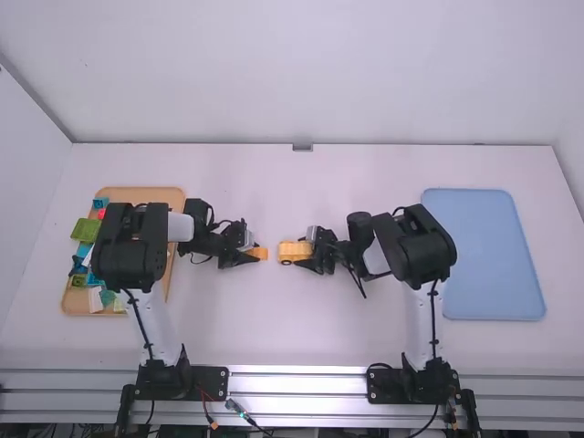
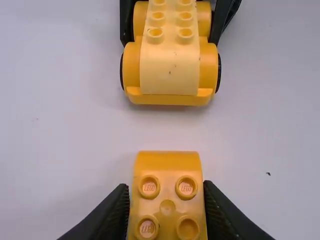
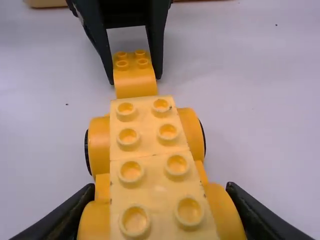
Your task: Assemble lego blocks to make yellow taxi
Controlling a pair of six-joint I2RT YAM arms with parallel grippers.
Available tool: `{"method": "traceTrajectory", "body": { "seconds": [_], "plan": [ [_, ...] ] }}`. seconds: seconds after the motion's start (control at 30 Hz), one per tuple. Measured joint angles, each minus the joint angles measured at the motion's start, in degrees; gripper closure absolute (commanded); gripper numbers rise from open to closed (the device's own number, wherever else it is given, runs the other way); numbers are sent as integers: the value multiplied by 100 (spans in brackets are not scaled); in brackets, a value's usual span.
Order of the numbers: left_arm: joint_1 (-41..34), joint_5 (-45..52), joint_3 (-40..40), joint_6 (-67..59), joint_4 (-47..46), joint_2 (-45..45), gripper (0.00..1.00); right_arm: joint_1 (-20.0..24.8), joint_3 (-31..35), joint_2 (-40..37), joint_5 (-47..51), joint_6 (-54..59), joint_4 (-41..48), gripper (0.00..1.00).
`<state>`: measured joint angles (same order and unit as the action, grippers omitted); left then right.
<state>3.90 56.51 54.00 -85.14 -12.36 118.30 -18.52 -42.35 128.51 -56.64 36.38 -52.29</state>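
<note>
My left jaws grip the small orange block (image 2: 167,207); my right jaws clamp the yellow taxi body (image 1: 294,248), near it at three o'clock. If I misjudge height or angle, the block could slip or the body twist, being pinched at one end. White surface (image 1: 292,201); tan tray (image 1: 151,193) at nine, blue tray (image 1: 497,260) at three, pale wall (image 1: 301,73) at twelve.

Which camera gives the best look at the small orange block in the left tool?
Left wrist view: the small orange block is close, its four studs large. The right wrist view shows it beyond the yellow car; the high view, a tiny patch.
</note>
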Motion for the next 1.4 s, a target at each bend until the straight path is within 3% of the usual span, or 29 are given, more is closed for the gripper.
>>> {"method": "traceTrajectory", "body": {
  "seconds": [0.27,0.43,0.73,0.83,1.4],
  "plan": [
    [2,245,0,4,155,0,63,0,0,0,-2,2,-2,43],
    [2,525,0,90,173,-2,74,15,0,0,0,0,-2,43],
    [0,245,0,378,142,0,51,22,0,0,0,0,-2,43],
    [0,168,0,422,138,0,49,22,0,2,2,2,-2,43],
    [-26,-26,0,439,111,-2,71,22,0,0,0,-2,-4,44]
  ]
}}
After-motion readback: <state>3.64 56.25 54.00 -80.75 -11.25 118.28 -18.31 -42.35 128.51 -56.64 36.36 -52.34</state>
